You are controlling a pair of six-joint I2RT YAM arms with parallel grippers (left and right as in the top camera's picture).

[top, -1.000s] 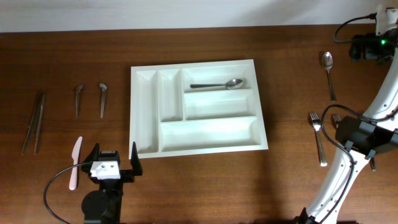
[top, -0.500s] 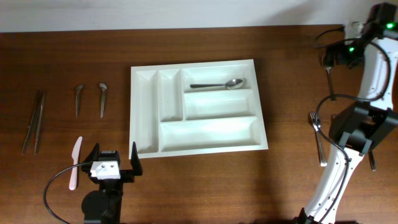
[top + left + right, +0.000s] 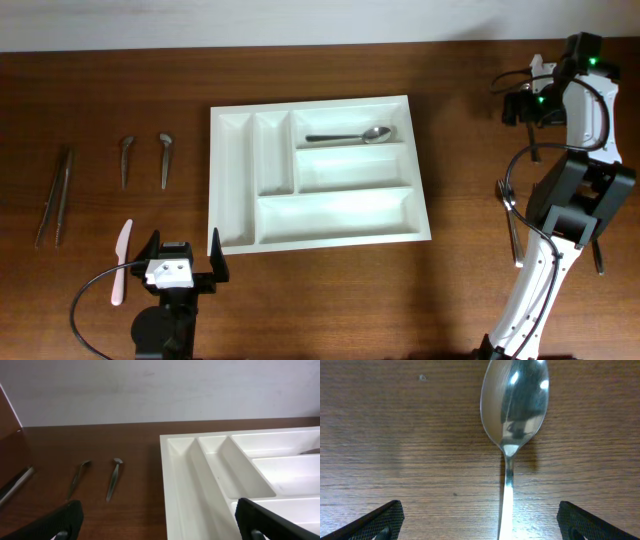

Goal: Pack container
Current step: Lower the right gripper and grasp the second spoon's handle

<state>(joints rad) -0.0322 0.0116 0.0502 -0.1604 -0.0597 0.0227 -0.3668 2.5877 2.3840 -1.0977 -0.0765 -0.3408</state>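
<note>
Both left fingers (image 3: pixel 65 520) and right fingers (image 3: pixel 382 519) are standing wide, empty. The right are hovering astride a shiny steel spoon (image 3: pixel 515 405), well right of the white rectangular plastic tray (image 3: pixel 340 238); closing too high is probably risking a slip.

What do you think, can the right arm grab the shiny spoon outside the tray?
Probably yes. The right arm's fingers stand open right above the shiny silver metal spoon, one on each side. It lies flat on the brown wooden table with nothing covering or crowding it.
</note>
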